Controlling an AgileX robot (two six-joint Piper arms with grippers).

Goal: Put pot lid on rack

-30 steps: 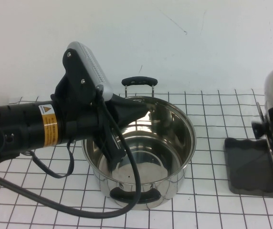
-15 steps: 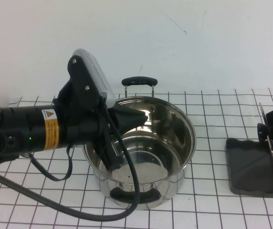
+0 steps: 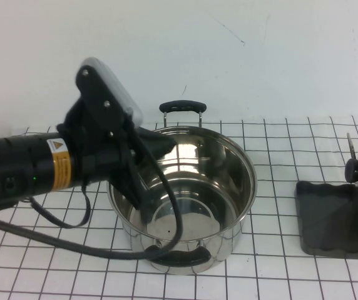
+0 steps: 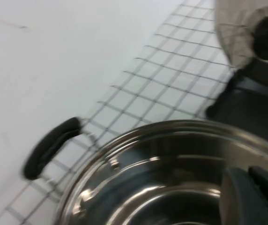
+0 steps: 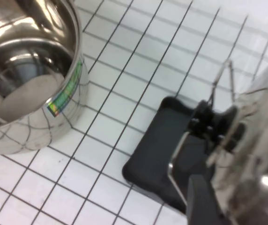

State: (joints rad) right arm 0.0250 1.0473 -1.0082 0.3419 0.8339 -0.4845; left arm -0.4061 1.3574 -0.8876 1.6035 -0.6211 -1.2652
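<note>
The pot lid (image 5: 265, 108) is shiny steel with a black knob (image 5: 209, 124). It stands on edge against the wire frame of the rack (image 5: 155, 154), a dark grey tray at the table's right. In the high view only the knob (image 3: 354, 169) and a sliver of the lid at the right edge show above the rack (image 3: 326, 219). My right gripper (image 5: 218, 201) is at the lid's rim and is part open. My left gripper (image 3: 160, 178) is shut and empty over the left rim of the steel pot (image 3: 229, 187).
The deep steel pot with two black handles (image 3: 182, 106) stands mid-table on the gridded white mat (image 3: 279, 150). My left arm and its cable (image 3: 72, 244) lie across the table's left side. A white wall runs behind.
The lid and its knob have moved right, further out of the high view, over the rack. My left arm has drawn back a little to the left.
</note>
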